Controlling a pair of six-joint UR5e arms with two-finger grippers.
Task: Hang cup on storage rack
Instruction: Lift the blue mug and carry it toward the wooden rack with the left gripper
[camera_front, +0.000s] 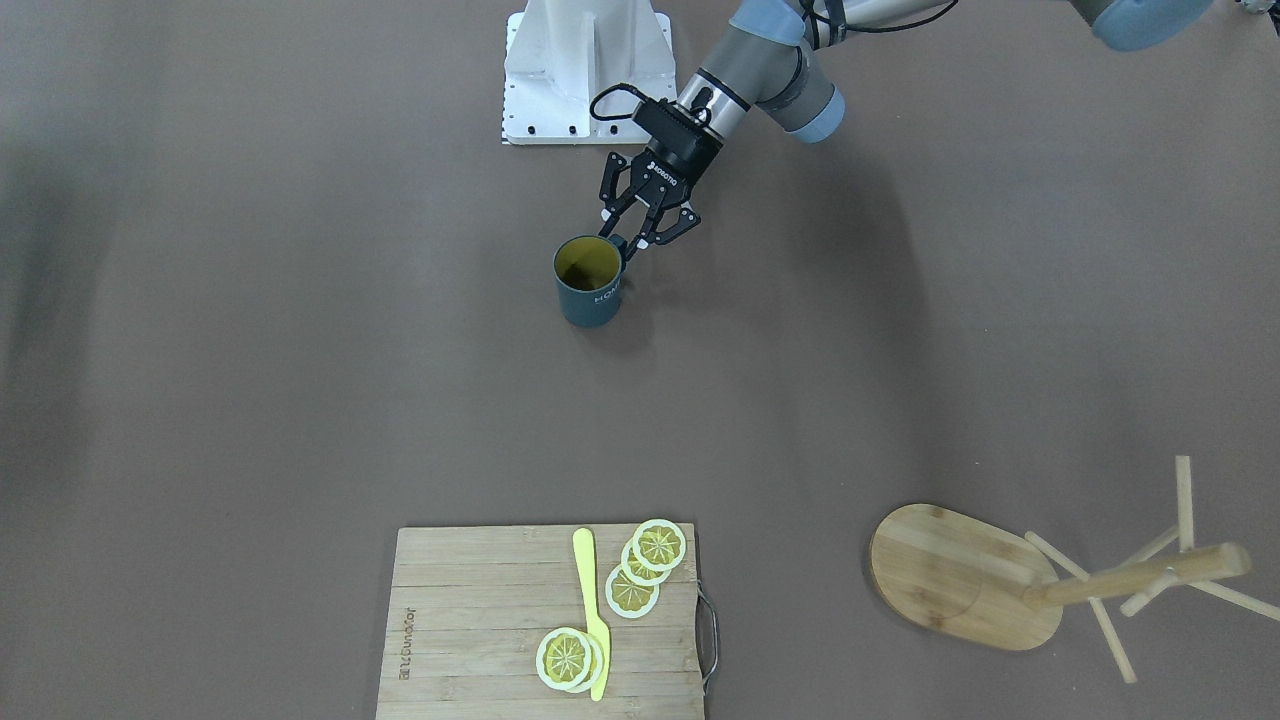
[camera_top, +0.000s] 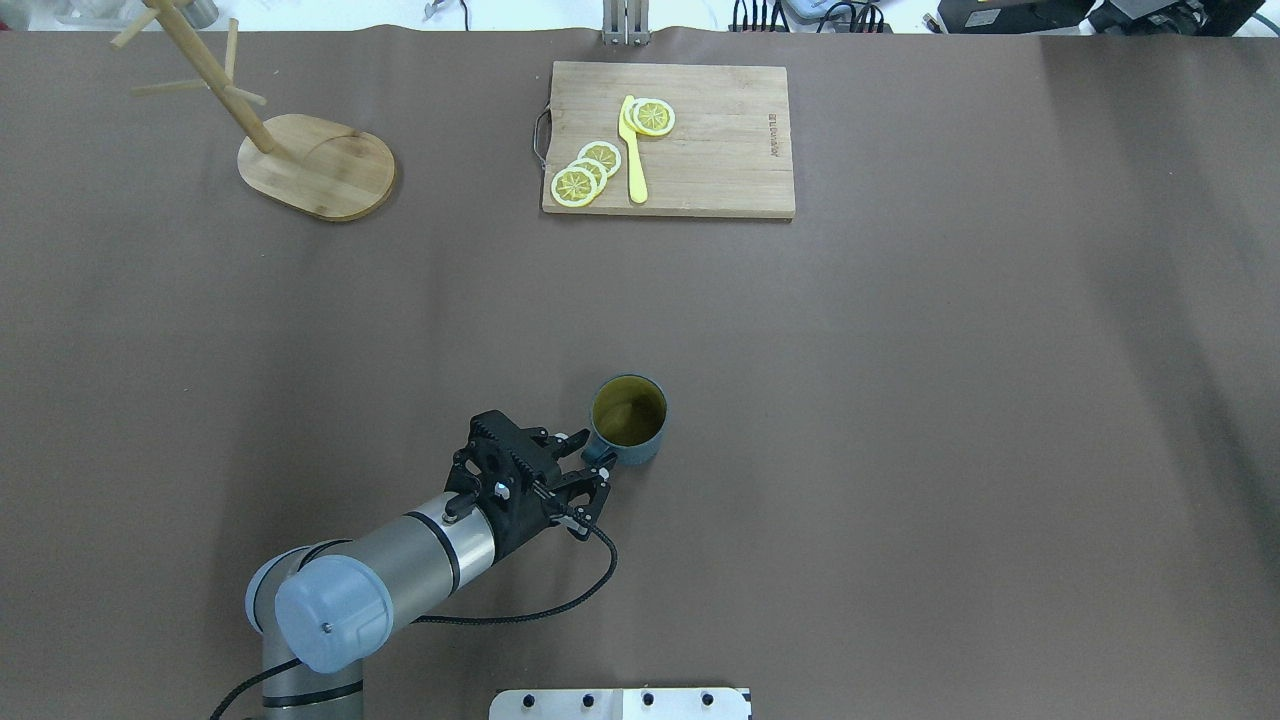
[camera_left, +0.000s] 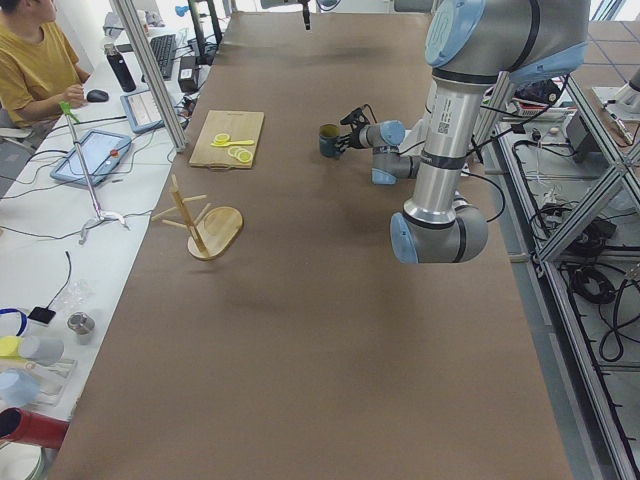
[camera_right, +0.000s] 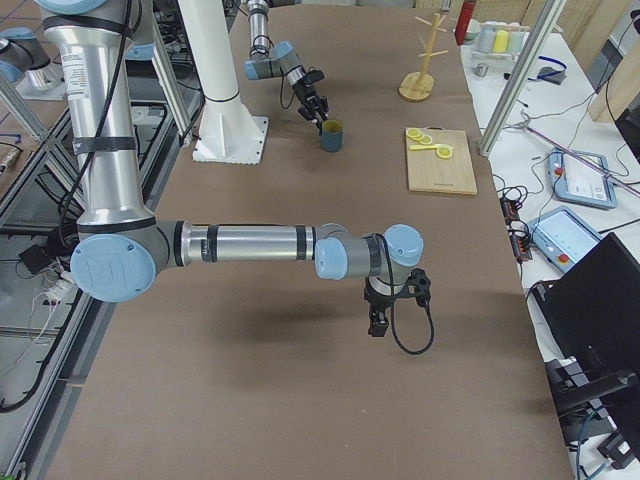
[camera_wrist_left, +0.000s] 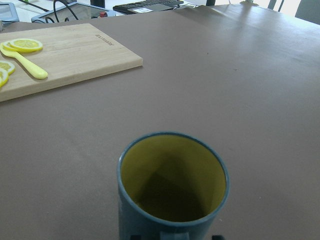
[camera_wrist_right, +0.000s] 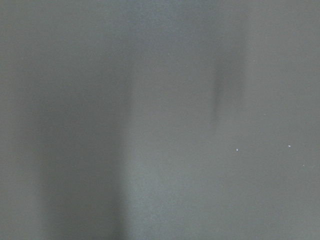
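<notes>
**Cup handle sits between half-open jaws**

The cup (camera_wrist_left: 172, 200) stands upright right in front of the left gripper (camera_top: 588, 462). Its jaws are about half open with the handle between them, nothing clamped. Well beyond the jaws stands the storage rack (camera_top: 320, 170). The right gripper (camera_right: 378, 322) hangs well apart, and its jaws stand wide open.

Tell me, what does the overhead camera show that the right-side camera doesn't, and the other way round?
Only the overhead view shows plainly that the left gripper is open, straddling the handle of the cup. Only the right-side view shows the right arm, its right gripper pointing down, far from the cup. Both show the upright cup, the storage rack and the cutting board with lemon slices.
</notes>
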